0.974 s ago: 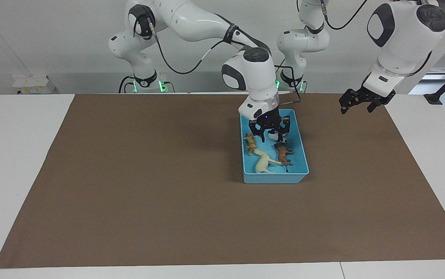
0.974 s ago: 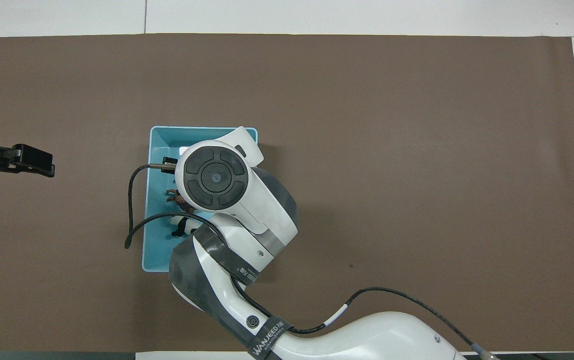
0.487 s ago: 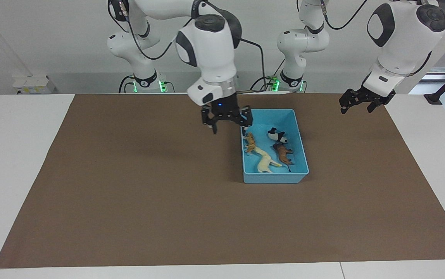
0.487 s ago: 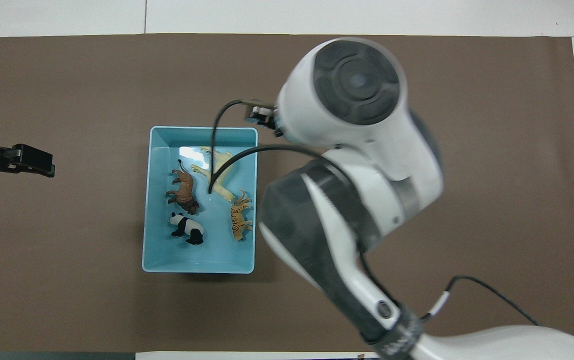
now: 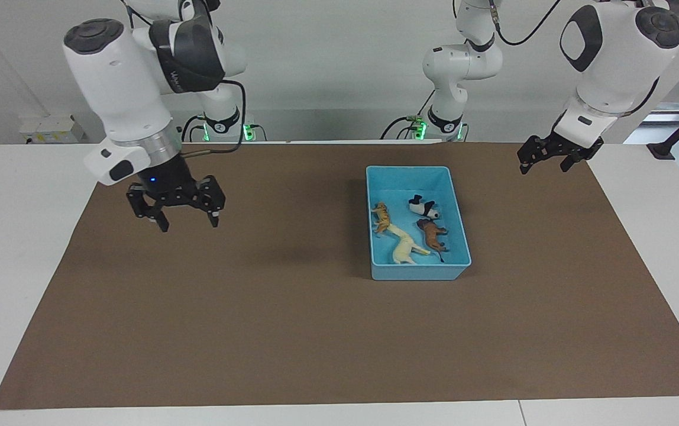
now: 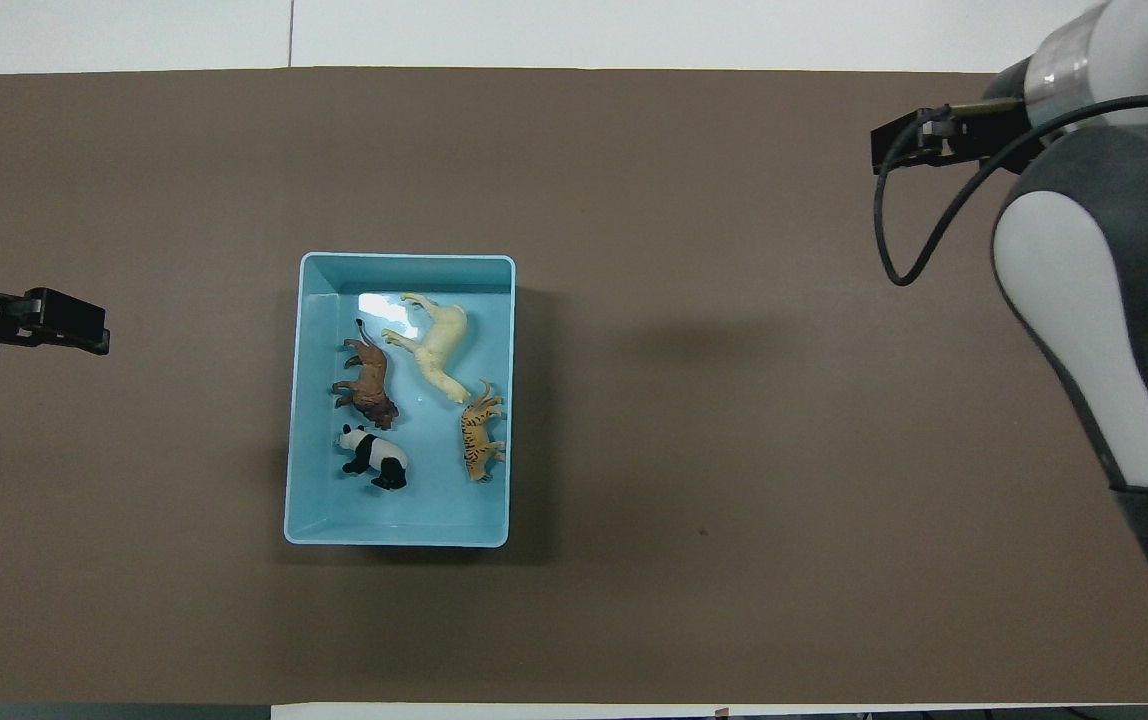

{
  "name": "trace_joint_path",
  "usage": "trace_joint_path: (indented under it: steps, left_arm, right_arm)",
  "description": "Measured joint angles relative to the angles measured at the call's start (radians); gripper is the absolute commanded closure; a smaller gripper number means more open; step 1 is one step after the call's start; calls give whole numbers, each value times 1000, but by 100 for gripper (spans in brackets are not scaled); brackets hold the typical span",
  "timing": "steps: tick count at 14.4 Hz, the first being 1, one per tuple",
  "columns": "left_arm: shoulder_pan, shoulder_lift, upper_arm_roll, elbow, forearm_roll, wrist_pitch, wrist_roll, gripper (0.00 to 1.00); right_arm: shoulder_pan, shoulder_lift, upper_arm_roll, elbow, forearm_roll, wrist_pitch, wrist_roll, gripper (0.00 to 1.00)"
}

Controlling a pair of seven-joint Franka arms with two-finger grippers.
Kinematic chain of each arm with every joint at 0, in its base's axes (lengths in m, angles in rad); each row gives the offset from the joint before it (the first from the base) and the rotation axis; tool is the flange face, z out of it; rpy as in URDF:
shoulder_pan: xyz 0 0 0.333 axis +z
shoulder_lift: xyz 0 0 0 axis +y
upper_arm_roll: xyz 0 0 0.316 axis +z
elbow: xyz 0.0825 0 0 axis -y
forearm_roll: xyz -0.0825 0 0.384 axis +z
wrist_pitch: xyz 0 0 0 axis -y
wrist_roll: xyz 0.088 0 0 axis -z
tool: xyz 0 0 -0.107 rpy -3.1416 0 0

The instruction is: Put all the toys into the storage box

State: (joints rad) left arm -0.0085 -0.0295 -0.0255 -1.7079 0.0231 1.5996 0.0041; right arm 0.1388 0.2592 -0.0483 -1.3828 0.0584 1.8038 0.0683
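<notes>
Presently: storage box holds tiger, horse, panda, maned animal — right gripper spread empty over the mat, left gripper waiting, fingers open — best kept clear.

Facing view: high camera across the table, looking down toward both arm bases at top. Overhead view: high above the robots' end, looking steeply down and forward. Half a turn apart. Both share the brown rectangular paper mat; its bottom edge in the overhead view possibly cropped.
</notes>
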Motion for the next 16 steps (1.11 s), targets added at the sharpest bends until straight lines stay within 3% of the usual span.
trace_joint_path:
  steps: [3,8,12,14,16]
  left_arm:
    - [0,0,0,0,0,0,0,0]
    - [0,0,0,0,0,0,0,0]
    - [0,0,0,0,0,0,0,0]
    - [0,0,0,0,0,0,0,0]
    - [0,0,0,0,0,0,0,0]
  right_arm:
    - [-64,-18,1,-1,0,-93,-46,0]
    - [-142,-161,0,1,-1,-315,-151,0]
    - [-144,-238,5,-17,-29,-431,-151,0]
    - [-144,-261,6,-78,-58,-418,-150,0]
    - [-144,-278,6,-156,-79,-312,-148,0]
